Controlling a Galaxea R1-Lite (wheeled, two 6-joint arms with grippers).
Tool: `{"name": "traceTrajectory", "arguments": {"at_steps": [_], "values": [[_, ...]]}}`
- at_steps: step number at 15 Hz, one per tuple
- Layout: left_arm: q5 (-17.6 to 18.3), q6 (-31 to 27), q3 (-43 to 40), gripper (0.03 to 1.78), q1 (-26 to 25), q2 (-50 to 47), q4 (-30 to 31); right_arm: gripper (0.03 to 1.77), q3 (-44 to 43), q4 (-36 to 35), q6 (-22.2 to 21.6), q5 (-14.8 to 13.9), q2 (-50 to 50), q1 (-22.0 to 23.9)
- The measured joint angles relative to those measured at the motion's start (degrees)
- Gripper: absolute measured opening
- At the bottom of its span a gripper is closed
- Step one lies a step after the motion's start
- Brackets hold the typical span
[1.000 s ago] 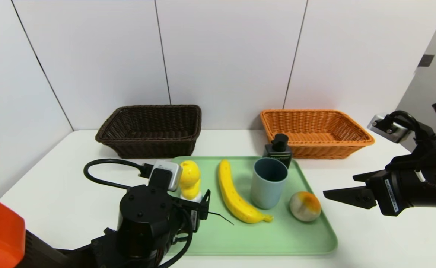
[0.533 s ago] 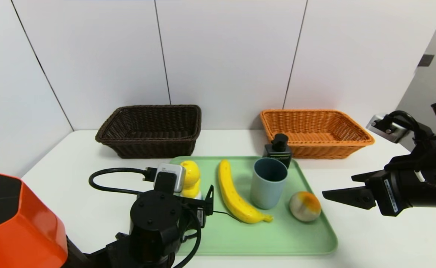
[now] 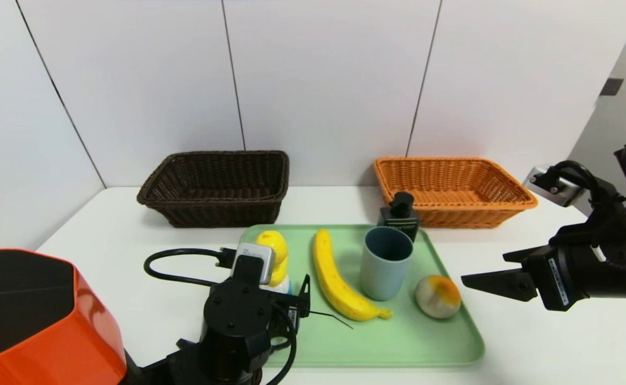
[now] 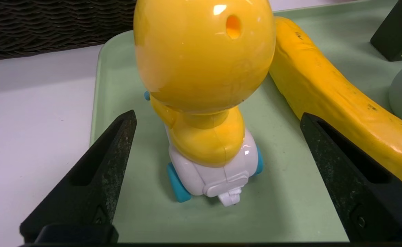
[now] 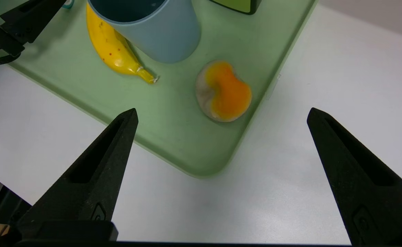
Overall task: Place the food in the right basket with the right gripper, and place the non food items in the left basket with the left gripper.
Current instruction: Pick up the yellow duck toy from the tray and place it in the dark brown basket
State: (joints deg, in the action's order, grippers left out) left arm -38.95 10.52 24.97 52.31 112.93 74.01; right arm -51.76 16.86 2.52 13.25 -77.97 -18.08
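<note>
Head view: a pale green plastic tray (image 3: 398, 347) lies on the white table (image 3: 104, 256). On it stand a yellow duck-like toy with a white base and blue wheels (image 3: 275, 251), a long yellow banana (image 3: 339, 286), a grey-blue plastic cup (image 3: 385, 262), a small dark pump bottle with a green label (image 3: 400, 214) and a round pale fruit with an orange top (image 3: 438, 296). Behind are the dark brown woven basket (image 3: 216, 187) and the orange woven basket (image 3: 451, 190), both empty. The left gripper (image 3: 296, 299) sits just before the toy; the right gripper (image 3: 492, 280) hangs beside the tray's right edge.

Left wrist view: jaws spread wide, the toy (image 4: 204, 89) centred between the tips and just beyond them, untouched; the banana (image 4: 328, 92) lies beside one jaw.

Right wrist view: jaws wide apart, holding nothing, above bare table; the fruit (image 5: 224, 91) lies ahead, between their lines.
</note>
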Motion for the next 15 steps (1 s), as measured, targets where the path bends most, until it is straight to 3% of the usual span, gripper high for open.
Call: {"name": "traceTrajectory", "arguments": {"at_steps": [4,15], "values": [[-0.07,-3.89,0.06,1.69,-0.05,0.00,1.34,1.70,0.05,0.04,0.00,2.51,-0.09,-0.07],[0.17,-5.12,1.55,1.69,-2.71,0.68,1.49,1.70,0.02,0.06,0.26,2.65,-0.11,-0.09]]}}
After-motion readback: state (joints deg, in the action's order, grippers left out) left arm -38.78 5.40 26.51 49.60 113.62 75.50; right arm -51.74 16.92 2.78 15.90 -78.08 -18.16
